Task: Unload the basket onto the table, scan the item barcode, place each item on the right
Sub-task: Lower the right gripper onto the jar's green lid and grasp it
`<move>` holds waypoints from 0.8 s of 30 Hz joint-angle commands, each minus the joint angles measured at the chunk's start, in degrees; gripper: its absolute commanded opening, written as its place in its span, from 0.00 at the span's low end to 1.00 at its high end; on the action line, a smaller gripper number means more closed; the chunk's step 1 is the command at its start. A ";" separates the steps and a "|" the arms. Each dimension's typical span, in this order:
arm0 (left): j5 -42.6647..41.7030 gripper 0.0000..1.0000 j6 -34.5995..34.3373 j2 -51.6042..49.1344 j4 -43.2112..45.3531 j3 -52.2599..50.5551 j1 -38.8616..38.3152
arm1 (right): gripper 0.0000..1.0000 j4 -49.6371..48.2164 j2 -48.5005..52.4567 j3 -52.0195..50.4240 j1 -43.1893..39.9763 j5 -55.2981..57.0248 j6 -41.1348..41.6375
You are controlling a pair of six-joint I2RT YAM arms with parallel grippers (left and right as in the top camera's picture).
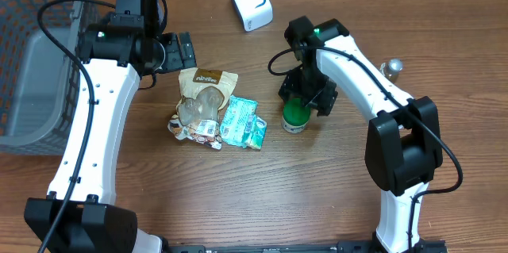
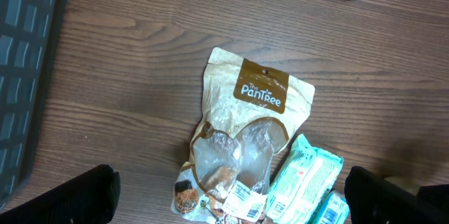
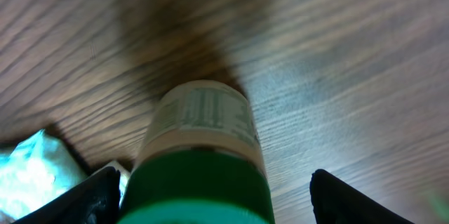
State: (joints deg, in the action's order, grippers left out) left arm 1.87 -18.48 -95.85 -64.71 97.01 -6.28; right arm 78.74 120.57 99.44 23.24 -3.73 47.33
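A small bottle (image 1: 295, 118) with a green cap and a pale printed label stands on the wooden table right of centre. My right gripper (image 1: 305, 98) hangs over it, open. In the right wrist view the cap (image 3: 200, 189) sits between the two black fingers (image 3: 351, 196), close to the left one, with a gap on the right. My left gripper (image 1: 178, 51) is open above the top of a brown "Pantree" pouch (image 2: 245, 119), holding nothing. The white scanner (image 1: 250, 1) stands at the back of the table.
Teal packets (image 1: 242, 122) lie between the pouch and the bottle, close to the bottle's left side (image 3: 35, 161). A grey mesh basket (image 1: 32, 63) fills the far left. A small metal knob (image 1: 391, 67) sits at the right.
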 commanded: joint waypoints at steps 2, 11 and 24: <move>-0.42 1.00 -0.37 -0.15 0.22 0.52 -0.11 | 0.83 -0.22 -0.94 -2.14 0.00 0.92 6.97; -0.42 1.00 -0.37 -0.15 0.28 0.52 -0.11 | 0.90 -0.94 -0.94 -2.43 0.02 -5.44 6.97; -0.39 1.00 -0.37 -0.15 0.22 0.52 -0.11 | 0.93 -2.62 -0.94 -2.45 2.69 -5.29 10.14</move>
State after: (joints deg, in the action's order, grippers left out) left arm 1.87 -18.48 -95.85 -64.71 97.01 -6.28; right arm 76.49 120.57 97.47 24.51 -9.04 56.51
